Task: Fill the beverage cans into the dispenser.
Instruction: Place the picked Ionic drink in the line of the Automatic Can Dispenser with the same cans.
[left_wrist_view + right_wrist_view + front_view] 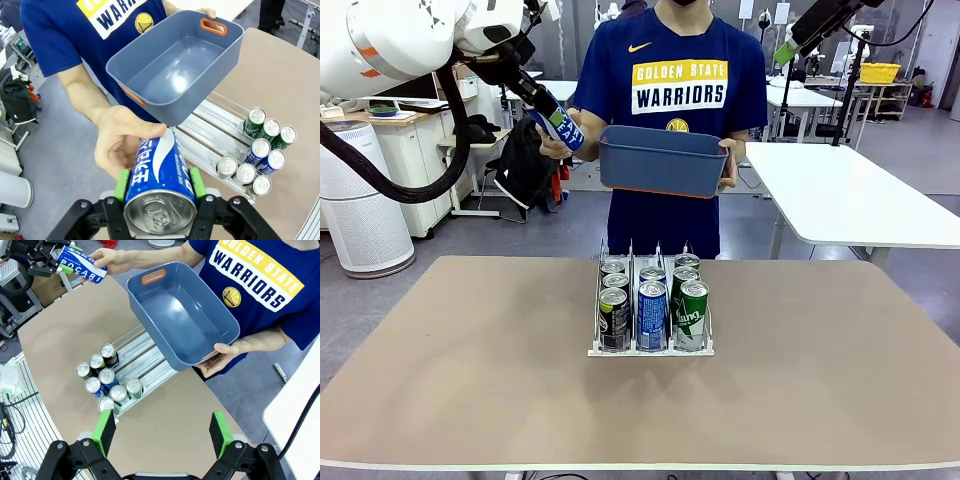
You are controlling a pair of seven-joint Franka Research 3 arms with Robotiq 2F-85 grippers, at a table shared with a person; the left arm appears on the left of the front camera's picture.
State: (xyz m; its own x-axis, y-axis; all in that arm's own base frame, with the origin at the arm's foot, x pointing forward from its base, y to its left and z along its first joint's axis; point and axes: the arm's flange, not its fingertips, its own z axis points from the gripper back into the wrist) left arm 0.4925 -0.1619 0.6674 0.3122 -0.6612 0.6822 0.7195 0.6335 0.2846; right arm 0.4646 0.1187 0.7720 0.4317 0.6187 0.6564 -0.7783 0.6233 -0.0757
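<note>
Near, on tan table [470, 380]: low silver three-lane dispenser [651, 345] holding seven slim aluminium cans [652, 313]. Farther, raised: left gripper [159, 181] pinching blue white-lettered can [159, 175], person's hand [117, 142] touching it. Beside: blue-grey plastic bin [663, 160]. Right gripper [162, 432] spread wide.

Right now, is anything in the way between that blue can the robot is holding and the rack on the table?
Partly. The person's hand is on the blue can in the left pincer, and their blue-grey bin hangs above the dispenser. Its middle lane has free room behind two cans.
</note>
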